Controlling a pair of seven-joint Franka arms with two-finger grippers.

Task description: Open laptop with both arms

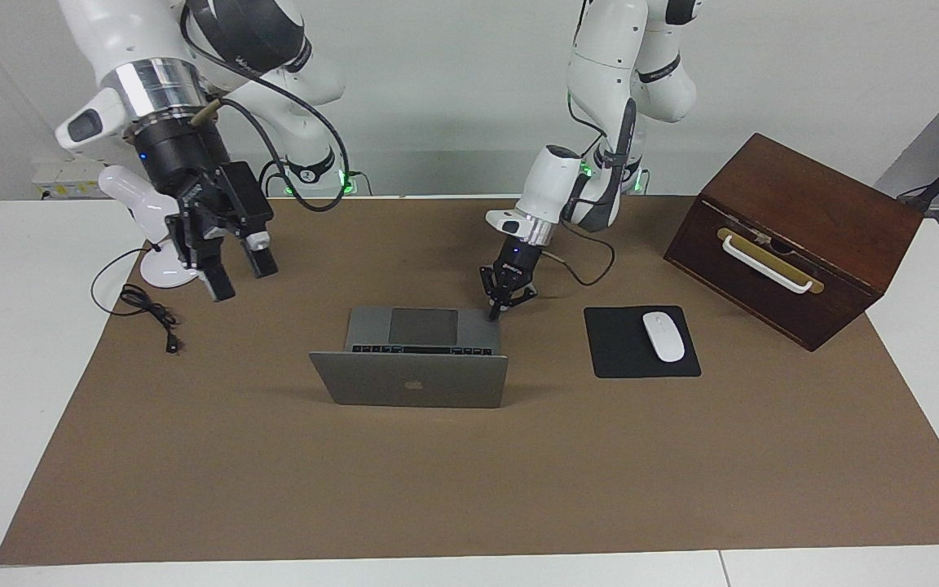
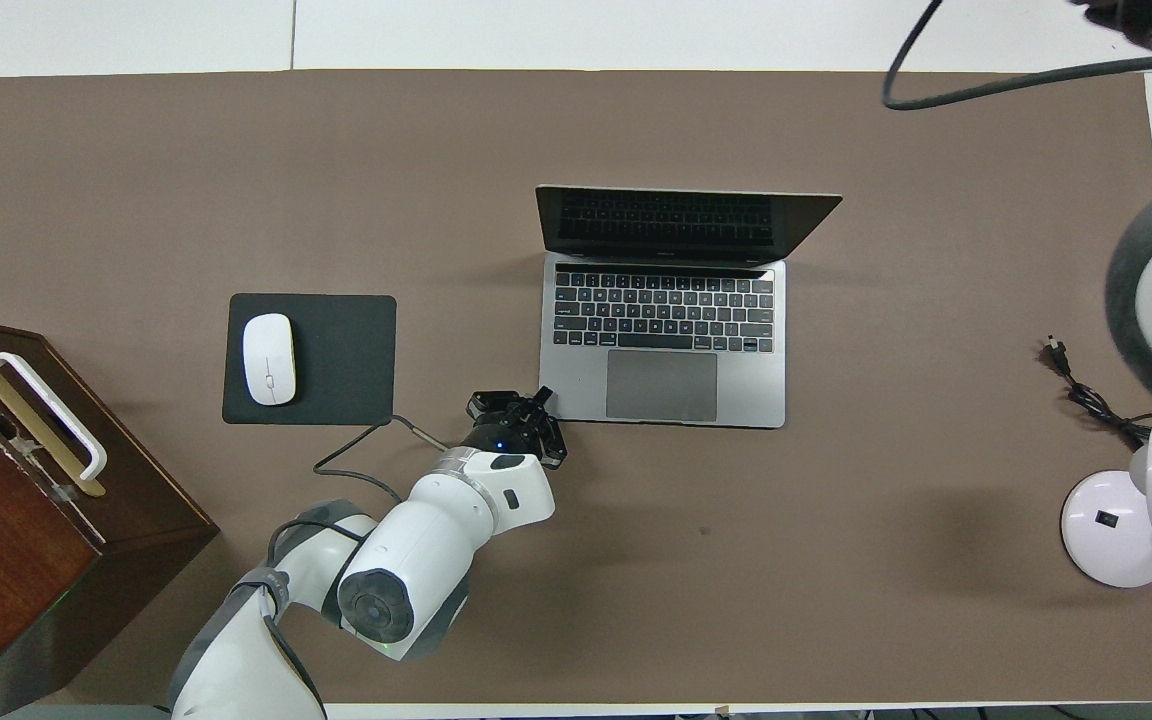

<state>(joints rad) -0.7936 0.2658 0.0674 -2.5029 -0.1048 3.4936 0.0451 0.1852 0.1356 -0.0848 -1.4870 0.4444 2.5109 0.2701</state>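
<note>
**Left tool pins the base corner; lid already up**

Facing view: the laptop [image 1: 412, 359] sits mid-tabletop [image 1: 469, 481] on the brown mat, its lid standing roughly upright with the logo side turned away from the robots, the keyboard and trackpad exposed on the side nearer them. The left tool [image 1: 495, 314] is down at the base's near corner, at the end toward the left arm — its fingertips pressed together, pinching nothing, and seemingly touching or resting on that corner of the palm rest. The right tool [image 1: 227, 265] hangs high in the air over the mat at the right arm's end, well apart from the laptop, its fingers spread and empty. A mouse [image 1: 663, 336] on a black mouse pad [image 1: 620, 359] and a wooden box [image 1: 795, 236] lie toward the left arm's end.

Overhead view: the laptop [image 2: 666, 320] has its long axis running across the table, hinge on the edge farther from the robots. The left tool [image 2: 541, 400] meets the base at the near corner beside the trackpad; the right tool itself is not in this view.

Judgement: the lid looks fully raised, so the task seems nearly done. The left arm is plainly the nearer one — any further move turns on it lifting straight off that corner without dragging the base.
</note>
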